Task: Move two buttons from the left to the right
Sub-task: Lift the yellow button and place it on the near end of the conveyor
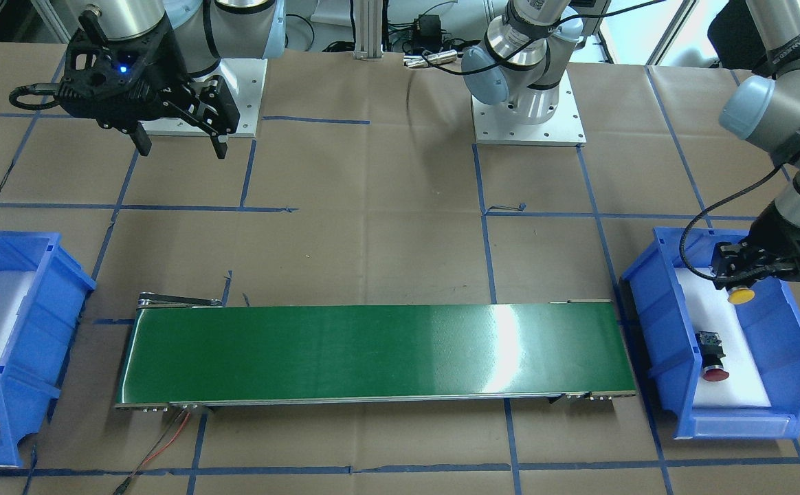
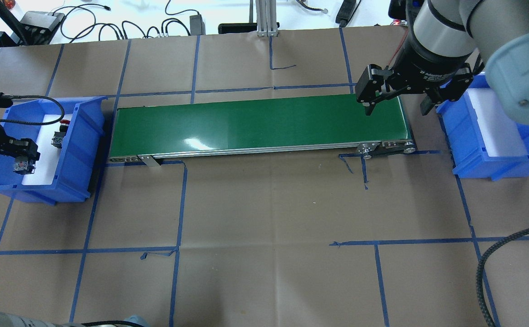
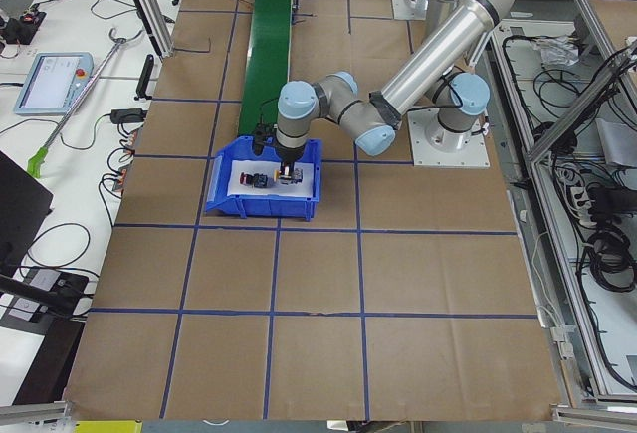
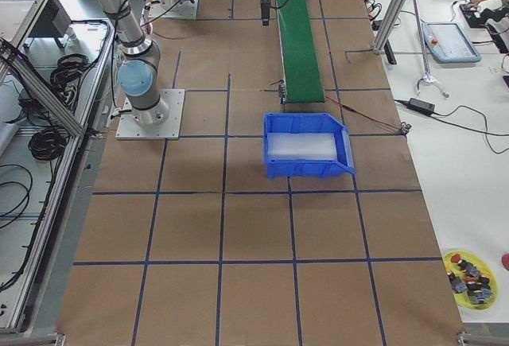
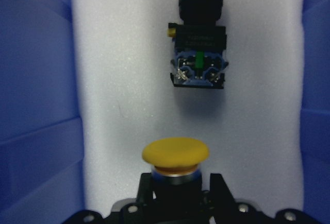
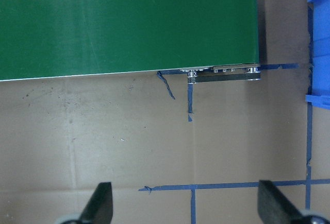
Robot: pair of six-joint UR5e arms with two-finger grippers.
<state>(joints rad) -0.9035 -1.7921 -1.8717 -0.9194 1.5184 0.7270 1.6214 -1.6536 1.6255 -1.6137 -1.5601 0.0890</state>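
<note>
Front view: left claw (image 1: 738, 287) grips the yellow button (image 1: 741, 296) inside the left bin (image 1: 654, 344), with the red button (image 1: 713, 357) lying nearby; right claw (image 1: 179, 143) hangs open. Left wrist view: the pinch sits below the cap. Overhead: next, I judge, lift it onto the belt (image 2: 255, 122).

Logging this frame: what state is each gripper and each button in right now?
left gripper: shut on the yellow button, inside the left bin.
right gripper: open, holding nothing, hovering near the conveyor belt.
yellow button: gripped by its body between the jaws.
red button: lying on its side on the white foam, free.
</note>
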